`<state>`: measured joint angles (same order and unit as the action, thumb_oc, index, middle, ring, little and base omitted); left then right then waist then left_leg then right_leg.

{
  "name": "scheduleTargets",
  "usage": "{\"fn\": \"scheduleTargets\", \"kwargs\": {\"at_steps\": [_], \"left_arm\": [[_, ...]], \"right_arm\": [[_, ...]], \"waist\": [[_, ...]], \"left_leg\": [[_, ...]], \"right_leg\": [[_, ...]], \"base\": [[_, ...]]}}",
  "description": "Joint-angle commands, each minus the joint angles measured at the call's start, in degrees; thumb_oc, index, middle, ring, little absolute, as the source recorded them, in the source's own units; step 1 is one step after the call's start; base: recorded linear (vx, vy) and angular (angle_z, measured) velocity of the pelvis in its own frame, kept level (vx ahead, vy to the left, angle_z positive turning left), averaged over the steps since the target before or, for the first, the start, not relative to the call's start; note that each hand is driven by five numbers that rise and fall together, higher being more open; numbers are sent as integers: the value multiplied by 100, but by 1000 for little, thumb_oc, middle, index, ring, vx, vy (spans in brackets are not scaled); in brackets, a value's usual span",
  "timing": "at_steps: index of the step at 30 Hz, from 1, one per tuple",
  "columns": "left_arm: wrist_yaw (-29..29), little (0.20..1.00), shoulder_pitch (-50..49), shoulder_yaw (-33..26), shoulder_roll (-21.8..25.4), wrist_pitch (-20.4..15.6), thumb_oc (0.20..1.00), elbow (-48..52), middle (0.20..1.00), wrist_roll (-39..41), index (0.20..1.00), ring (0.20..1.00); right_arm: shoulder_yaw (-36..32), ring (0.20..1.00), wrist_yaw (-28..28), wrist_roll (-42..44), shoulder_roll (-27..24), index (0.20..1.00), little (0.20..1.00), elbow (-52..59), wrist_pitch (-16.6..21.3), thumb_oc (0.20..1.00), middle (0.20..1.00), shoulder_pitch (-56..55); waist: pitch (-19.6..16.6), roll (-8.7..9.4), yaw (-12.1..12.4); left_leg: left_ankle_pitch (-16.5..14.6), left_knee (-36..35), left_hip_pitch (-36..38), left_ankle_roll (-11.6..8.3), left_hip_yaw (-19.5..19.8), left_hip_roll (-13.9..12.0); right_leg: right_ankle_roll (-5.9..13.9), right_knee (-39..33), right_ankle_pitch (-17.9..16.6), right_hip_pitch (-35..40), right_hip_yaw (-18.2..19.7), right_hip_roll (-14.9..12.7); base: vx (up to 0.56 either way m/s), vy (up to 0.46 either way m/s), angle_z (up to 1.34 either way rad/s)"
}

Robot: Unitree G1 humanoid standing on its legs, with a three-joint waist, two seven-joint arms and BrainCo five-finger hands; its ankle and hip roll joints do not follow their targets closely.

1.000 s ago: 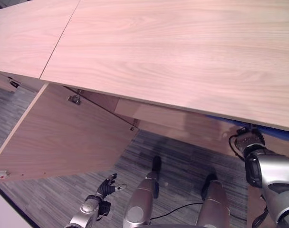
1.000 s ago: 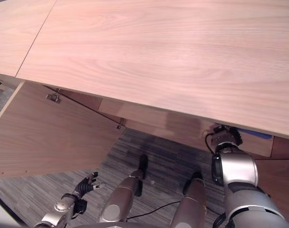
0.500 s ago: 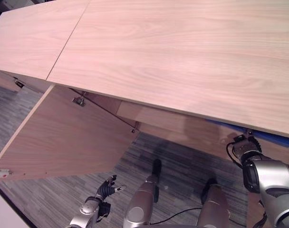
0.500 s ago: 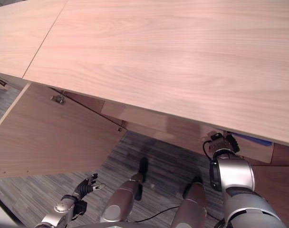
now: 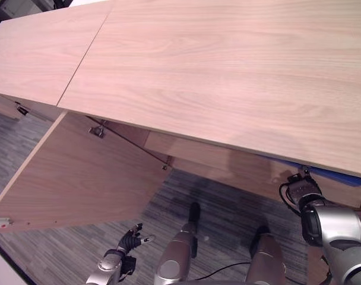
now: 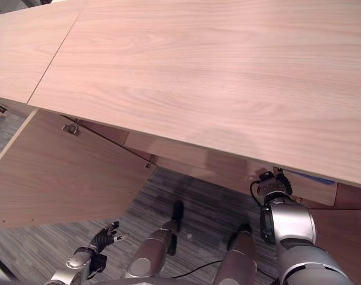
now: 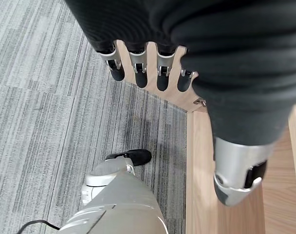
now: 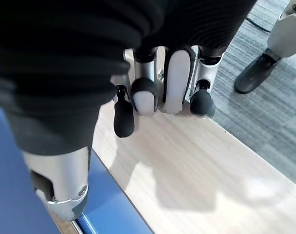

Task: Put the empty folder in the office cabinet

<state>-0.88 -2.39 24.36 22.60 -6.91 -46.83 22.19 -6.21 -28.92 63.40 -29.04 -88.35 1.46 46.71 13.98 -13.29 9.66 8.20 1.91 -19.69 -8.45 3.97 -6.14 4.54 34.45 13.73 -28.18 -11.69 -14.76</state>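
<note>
Left eye view: we look down on a broad cabinet (image 5: 228, 71) with a pale, smooth wood-grain top split by one thin seam near its left end. Below the top's front edge on the left, a flat rectangular cabinet door (image 5: 79, 178) of the same light wood stands swung open, with small metal hinges (image 5: 97, 130) at its upper inner corner. Beneath everything lies a grey carpet floor (image 5: 222, 202) with fine dark streaks.

At the lower left, our left hand (image 5: 130, 241) hangs low above the carpet, well apart from the cabinet. In the left wrist view this hand (image 7: 148, 68) holds nothing; its silver fingers (image 7: 138, 73) with dark tips are relaxed and only slightly bent, side by side, with the carpet and the edge of the open door past them.

At the right, our right hand (image 5: 300, 191) reaches in under the front edge of the cabinet top. A thin strip of the blue folder (image 5: 341, 177) shows just beyond it inside the opening. In the right wrist view the right hand (image 8: 153, 92) has its fingers loosely extended and grips nothing; they hover over the light wooden cabinet shelf (image 8: 206, 170). The folder (image 8: 21, 195), smooth, flat and blue, lies on that shelf just beside the thumb (image 8: 60, 185), not clasped.
</note>
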Motion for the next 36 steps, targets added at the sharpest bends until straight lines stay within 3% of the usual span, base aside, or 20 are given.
{"fn": "scheduleTargets", "kwargs": {"at_steps": [1,10,16,27,30,31,33,34,35,36], "left_arm": [[-72,1000,182,-188,232,-142,1000,-19,1000,185,1000,1000],[-264,1000,-53,-162,418,-162,1000,323,1000,149,1000,1000],[-345,1000,-69,-133,404,-128,1000,388,1000,194,1000,1000],[-328,1000,-33,-226,371,-89,1000,344,1000,219,1000,1000],[-376,1000,-78,-381,403,-87,1000,407,1000,220,1000,1000],[-473,1000,-133,-590,396,-125,1000,471,1000,208,1000,1000],[-531,1000,-191,-816,322,-148,1000,380,1000,139,1000,1000],[-531,1000,-191,-816,322,-148,1000,380,1000,139,1000,1000],[-607,1000,-313,-1079,231,-160,1000,264,1000,-1,1000,1000],[-622,1000,-335,-1149,207,-154,1000,208,1000,-85,1000,1000]], "right_arm": [[391,1000,649,-659,-808,1000,1000,246,184,1000,1000,1158],[1396,1000,881,-1543,-1887,1000,1000,482,170,1000,1000,2533],[1671,1000,960,-1738,-1912,1000,1000,615,282,1000,1000,2831],[1345,1000,1056,-1626,-1652,1000,1000,614,299,1000,1000,2209],[1164,1000,1111,-1742,-1444,1000,1000,1142,448,1000,1000,1617],[660,1000,1155,-1672,-1007,1000,1000,1989,815,1000,1000,573],[232,1000,1441,-1588,-278,1000,1000,3149,1141,1000,1000,-818],[232,1000,1441,-1588,-278,1000,1000,3149,1141,1000,1000,-818],[1,1000,1622,-1785,239,1000,1000,4050,1345,1000,1000,-2000],[25,1000,1705,-1911,369,1000,1000,4227,1364,1000,1000,-2323]], "waist": [[270,29,189],[207,84,270],[189,108,254],[223,108,230],[259,119,208],[280,127,159],[264,189,61],[264,189,61],[200,272,-56],[178,302,-113]], "left_leg": [[-641,107,241,-114,73,-97],[-641,122,264,-128,94,-91],[-606,61,301,-137,103,-102],[-580,3,331,-116,120,-110],[-575,24,320,-113,112,-117],[-570,0,335,-106,109,-133],[-529,-69,374,-88,111,-153],[-529,-69,374,-88,111,-153],[-506,-190,497,-75,103,-174],[-504,-212,547,-75,90,-181]], "right_leg": [[461,-1075,-349,611,91,-51],[486,-1065,-368,645,66,-67],[487,-1118,-386,700,58,-25],[487,-1183,-412,758,43,14],[491,-1214,-435,784,47,19],[514,-1316,-490,839,26,28],[534,-1489,-616,924,8,40],[534,-1489,-616,924,8,40],[558,-1667,-704,1061,-38,46],[563,-1725,-736,1114,-34,44]], "base": [[0,0,0],[0,0,0],[11,-3,0],[-4,1,0],[-9,1,1],[0,0,0],[-6,10,3],[23,8,4],[43,3,-11],[87,1,-12]]}}
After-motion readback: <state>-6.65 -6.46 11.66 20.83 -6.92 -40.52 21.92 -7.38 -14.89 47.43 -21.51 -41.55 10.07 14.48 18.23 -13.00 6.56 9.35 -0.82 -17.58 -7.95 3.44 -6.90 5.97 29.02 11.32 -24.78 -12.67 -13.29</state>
